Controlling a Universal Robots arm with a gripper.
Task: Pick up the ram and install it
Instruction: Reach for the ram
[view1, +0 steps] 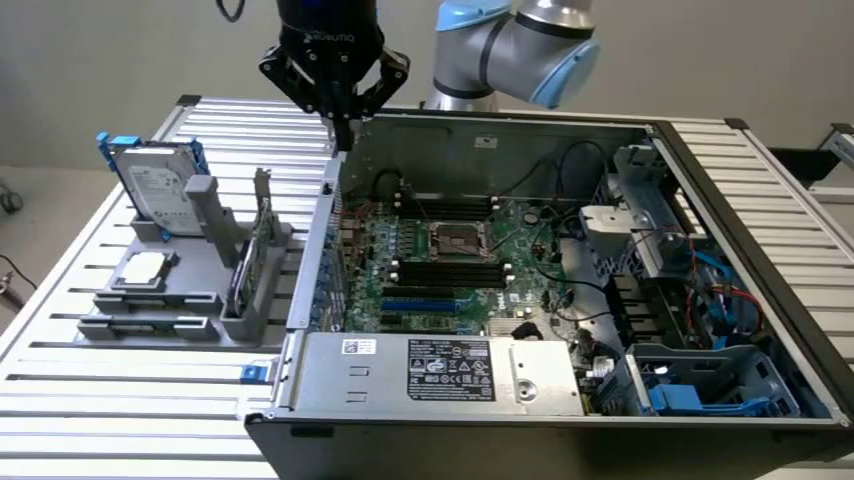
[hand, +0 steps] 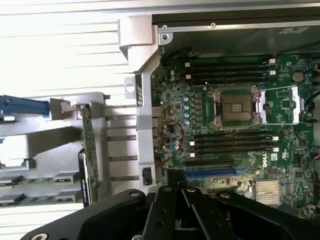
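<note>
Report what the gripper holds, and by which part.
Nothing: the gripper hangs above the edge of the computer case, jaws shut and empty.

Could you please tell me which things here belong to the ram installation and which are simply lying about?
For the job: gripper, above the case wall; black memory slots on the motherboard. The ram itself I cannot pick out.
Lying about: hard drive, silver processor chip, green card with metal bracket, all on the gray holder; power supply.
</note>
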